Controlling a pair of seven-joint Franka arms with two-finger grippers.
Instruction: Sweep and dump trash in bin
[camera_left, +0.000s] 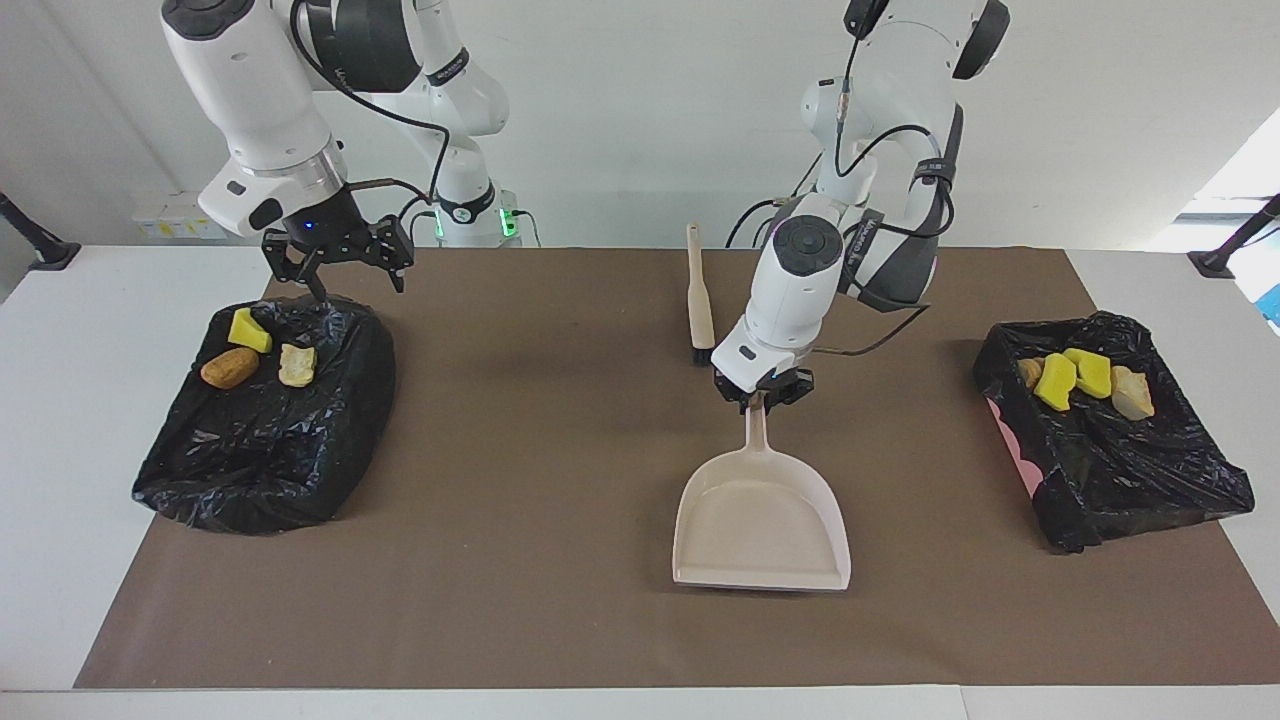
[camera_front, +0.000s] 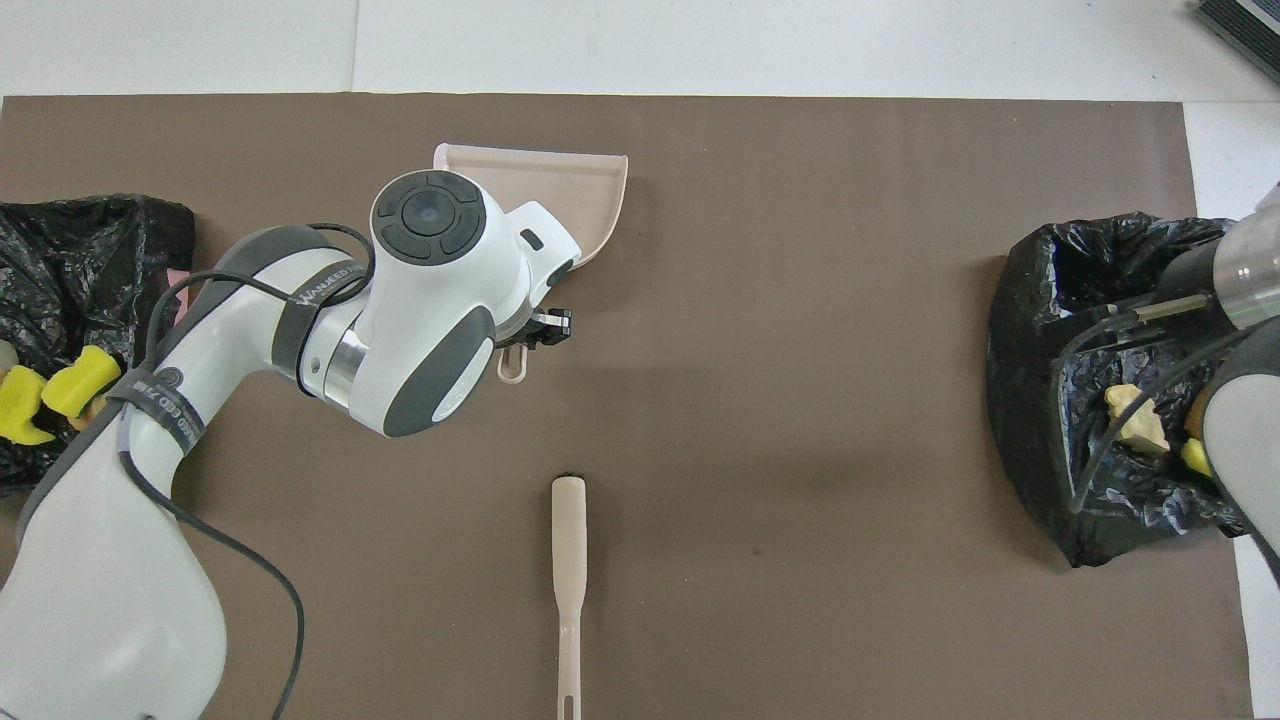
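My left gripper (camera_left: 762, 392) is shut on the handle of the empty beige dustpan (camera_left: 762, 530), which hangs low over the middle of the brown mat, its mouth pointing away from the robots. In the overhead view the left arm covers most of the dustpan (camera_front: 560, 185). One black-lined bin (camera_left: 1130, 480) at the left arm's end holds several trash lumps (camera_left: 1055, 381), yellow and tan. The other bin (camera_left: 260, 470) at the right arm's end holds three trash lumps (camera_left: 247, 330). My right gripper (camera_left: 335, 265) hangs open and empty over that bin's edge nearest the mat's middle.
A beige brush (camera_left: 699, 300) lies on the mat (camera_left: 520, 420) nearer to the robots than the dustpan, its bristles toward the dustpan; it also shows in the overhead view as the brush (camera_front: 568, 560). White table borders the mat.
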